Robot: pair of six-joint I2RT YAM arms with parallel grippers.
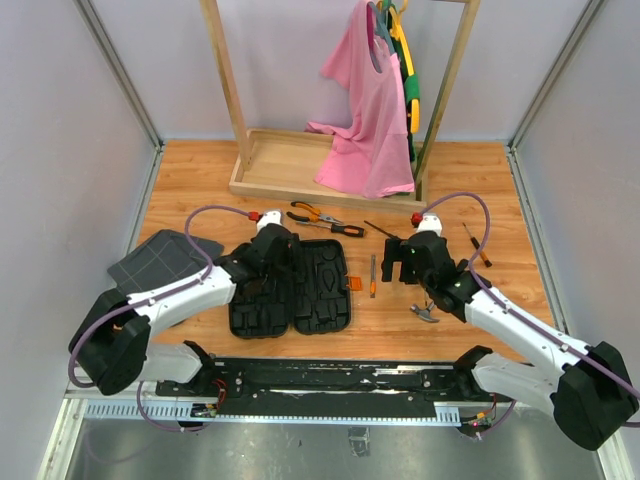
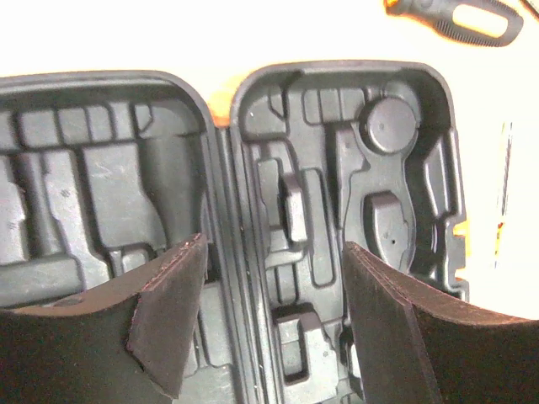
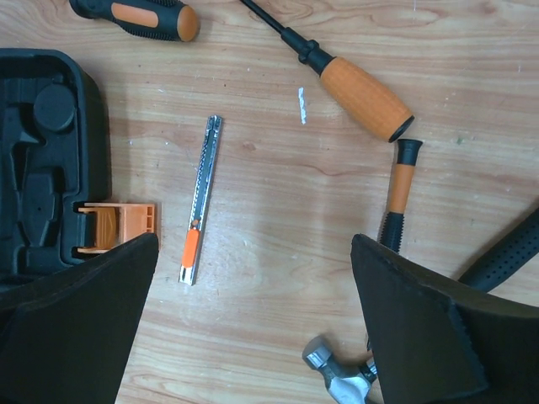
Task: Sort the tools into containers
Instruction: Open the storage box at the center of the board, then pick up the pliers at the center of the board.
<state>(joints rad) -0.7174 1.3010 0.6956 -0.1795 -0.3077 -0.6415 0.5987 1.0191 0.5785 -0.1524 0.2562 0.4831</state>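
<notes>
The black tool case [image 1: 322,290] lies open on the wooden table, its moulded slots empty and its orange latch [image 3: 114,227] on the right side. My left gripper [image 1: 272,268] hangs open over the hinge between the two halves [image 2: 396,194], with nothing between its fingers [image 2: 168,311]. My right gripper [image 1: 405,265] is open above bare wood, its midpoint [image 3: 253,286] between a utility knife [image 3: 202,198] and the hammer [image 3: 341,379]. Pliers [image 1: 315,212] and screwdrivers [image 1: 335,228] [image 3: 362,97] lie behind the case.
Against the back wall stands a wooden rack with a tray base [image 1: 280,165] and a pink shirt [image 1: 365,120] hanging from it. A dark grey grid fabric [image 1: 160,258] lies left of the case. Another screwdriver [image 1: 477,245] lies at the far right.
</notes>
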